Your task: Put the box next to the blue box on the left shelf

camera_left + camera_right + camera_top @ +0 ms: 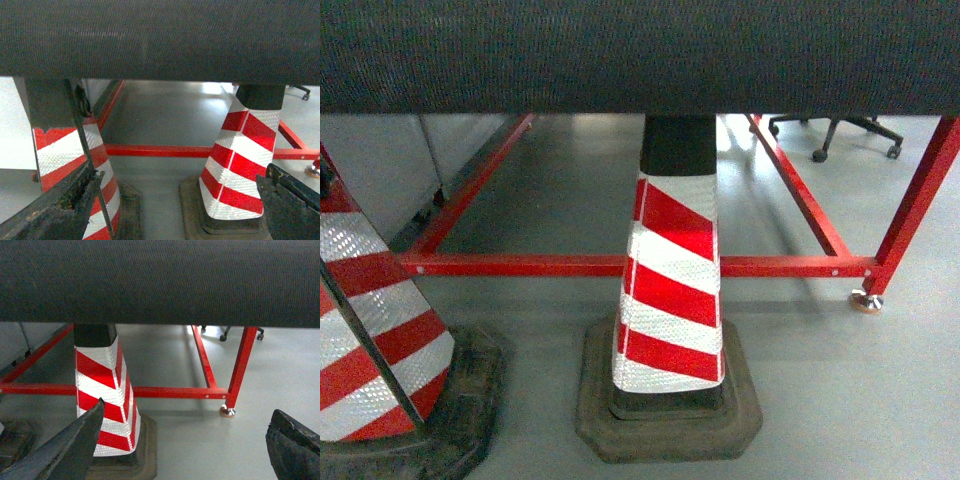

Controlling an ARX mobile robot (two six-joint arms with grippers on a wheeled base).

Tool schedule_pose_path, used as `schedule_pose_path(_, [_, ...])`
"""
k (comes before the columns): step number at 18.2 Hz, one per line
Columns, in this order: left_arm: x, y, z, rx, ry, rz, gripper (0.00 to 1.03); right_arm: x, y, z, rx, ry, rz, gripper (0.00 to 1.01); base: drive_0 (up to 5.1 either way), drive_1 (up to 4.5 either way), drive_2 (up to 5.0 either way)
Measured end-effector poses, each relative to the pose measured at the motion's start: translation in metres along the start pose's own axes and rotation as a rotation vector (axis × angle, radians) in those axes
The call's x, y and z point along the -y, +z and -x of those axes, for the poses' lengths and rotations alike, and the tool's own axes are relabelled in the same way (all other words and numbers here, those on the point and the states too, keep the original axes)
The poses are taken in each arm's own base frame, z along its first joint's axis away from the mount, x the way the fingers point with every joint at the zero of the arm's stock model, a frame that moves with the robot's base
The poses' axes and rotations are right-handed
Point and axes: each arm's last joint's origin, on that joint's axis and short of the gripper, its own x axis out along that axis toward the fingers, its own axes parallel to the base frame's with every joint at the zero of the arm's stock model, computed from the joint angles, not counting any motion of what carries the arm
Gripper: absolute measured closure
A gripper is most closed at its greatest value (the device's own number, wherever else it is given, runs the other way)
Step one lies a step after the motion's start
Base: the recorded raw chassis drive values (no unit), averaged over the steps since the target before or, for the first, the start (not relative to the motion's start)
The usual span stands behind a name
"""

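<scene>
You see only gripper fingers. Left gripper (175,205): two dark, near-black tapered fingers (55,210), scuffed, pale flecks along worn edges. Right gripper (180,450): one smooth dark grey wedge-shaped finger (65,450), the other black with a rough, pitted surface.

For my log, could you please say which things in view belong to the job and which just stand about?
Job: left claw, right claw, both open and empty; no box or shelf visible.
Standing about: middle cone, left cone, red frame, office chair, dark panel.
</scene>
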Motion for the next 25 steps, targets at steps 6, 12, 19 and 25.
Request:
schedule_pose_path(6, [0.0000,-0.0002,0.0000,-0.002,0.000,0.000,0.05,0.0000,0.0000,0.0000,0.000,0.000,0.000,0.03,0.0,0.00,0.0])
schedule_pose_path(12, [0.0000,-0.0002,0.0000,-0.002,0.000,0.000,0.05,0.0000,0.0000,0.0000,0.000,0.000,-0.001,0.03,0.0,0.00,0.0])
schedule_pose_path(19, [0.0000,-0.0002,0.0000,-0.002,0.000,0.001,0.05,0.0000,0.0001,0.0000,0.001,0.000,0.000,0.03,0.0,0.00,0.0])
schedule_pose_path(25, [0.0000,0.0001,0.0000,0.000,0.001,0.001,0.05,0.0000,0.0000,0.0000,0.000,0.000,0.000,0.03,0.0,0.00,0.0])
